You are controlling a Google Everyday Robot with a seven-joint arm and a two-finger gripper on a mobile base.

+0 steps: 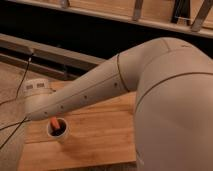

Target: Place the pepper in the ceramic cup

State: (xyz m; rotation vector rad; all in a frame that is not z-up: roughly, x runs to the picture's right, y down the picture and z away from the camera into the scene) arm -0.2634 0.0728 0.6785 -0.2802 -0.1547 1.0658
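The robot's large white arm reaches from the right of the camera view down and to the left, across a light wooden tabletop. Its wrist end, a rounded white housing with two small dark slots on top, hangs above the left part of the tabletop. The pincer sits under that wrist, just over the ceramic cup, and is almost wholly hidden by the arm; by what can be made out, its fingers stand spread wide and grip nothing.

The ceramic cup stands upright near the left front of the tabletop, a small pale round vessel with a dark inside. The pepper is in the cup: its orange-red tip pokes up over the rim on the left side, leaning slightly, while the rest is sunk in the dark interior.

Thin dark cables run across the floor toward the left edge of the view. Behind the tabletop a dark rail runs slantwise across the scene.
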